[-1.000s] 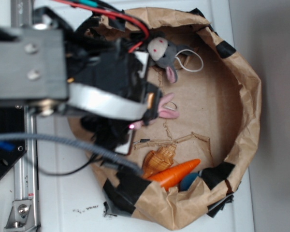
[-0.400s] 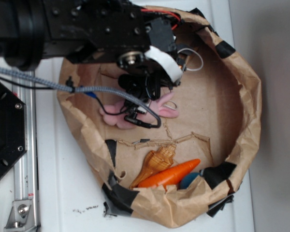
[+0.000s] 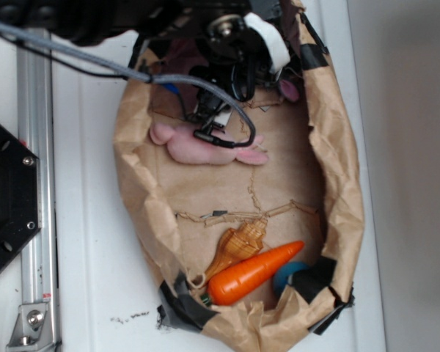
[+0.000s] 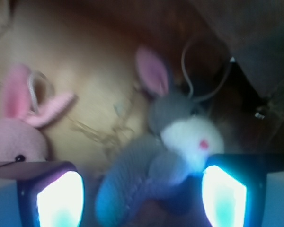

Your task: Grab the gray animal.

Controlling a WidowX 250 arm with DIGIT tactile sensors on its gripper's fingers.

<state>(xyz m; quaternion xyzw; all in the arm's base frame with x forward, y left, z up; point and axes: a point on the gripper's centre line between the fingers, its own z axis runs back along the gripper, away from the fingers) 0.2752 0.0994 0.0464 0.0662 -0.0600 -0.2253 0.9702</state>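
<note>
The gray animal (image 4: 175,142), a gray plush with a white face, a pink cheek and pink-lined ears, lies between my two fingers in the wrist view, its white loop cord (image 4: 199,71) behind it. My gripper (image 4: 142,196) is open, with the left finger (image 4: 57,198) and the right finger (image 4: 225,198) on either side of the toy. In the exterior view my arm (image 3: 235,44) covers the toy at the top of the paper bag (image 3: 345,191); only a pink ear tip (image 3: 288,90) shows.
A pink plush bunny (image 3: 205,147) lies just left of the gray toy, also in the wrist view (image 4: 19,127). A seashell (image 3: 238,246), an orange carrot (image 3: 253,271) and a blue thing (image 3: 286,277) lie at the bag's near end. Crumpled bag walls ring everything.
My arm has moved down and toward the bag's far end over the gray toy. The bag has been squeezed narrower and shifted.
</note>
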